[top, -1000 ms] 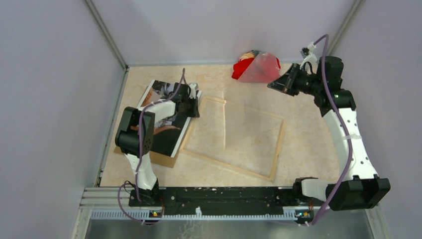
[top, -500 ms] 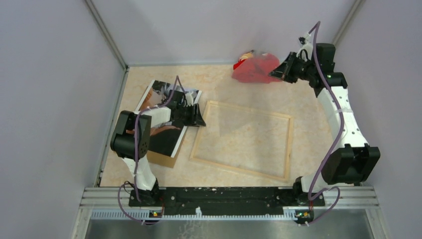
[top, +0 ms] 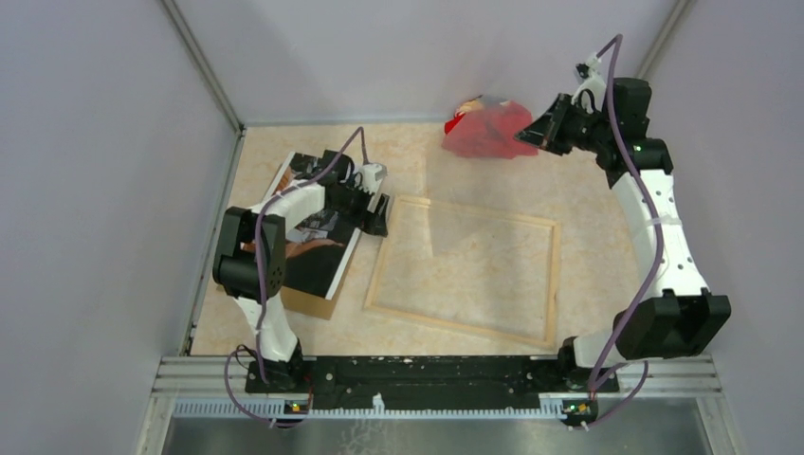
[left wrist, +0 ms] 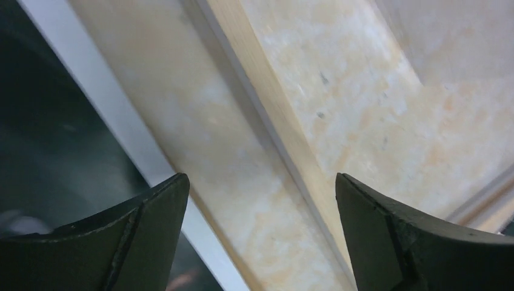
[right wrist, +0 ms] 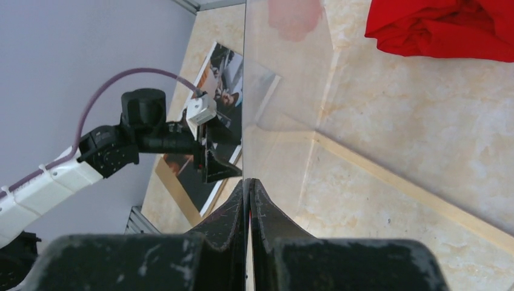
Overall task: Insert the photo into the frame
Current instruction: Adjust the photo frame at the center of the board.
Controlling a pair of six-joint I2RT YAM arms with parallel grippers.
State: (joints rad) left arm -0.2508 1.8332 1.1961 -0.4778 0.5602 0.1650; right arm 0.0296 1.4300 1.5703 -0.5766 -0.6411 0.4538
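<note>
The marbled surface (top: 588, 275) carries the frame (top: 552, 284) lying flat near its middle, wooden back up. Just left of its left rail, the photo (top: 318, 251) lies picture up on a brown backing board (top: 308, 303), partly hidden by the left arm. A clear pane (right wrist: 279, 73) is pinched at its edge by the closed right pincer (top: 526, 139), far right. Bunched red cloth (top: 484, 133) sits beside it. The left pincer (top: 376, 216) stands wide open over the strip between photo and rail.
</note>
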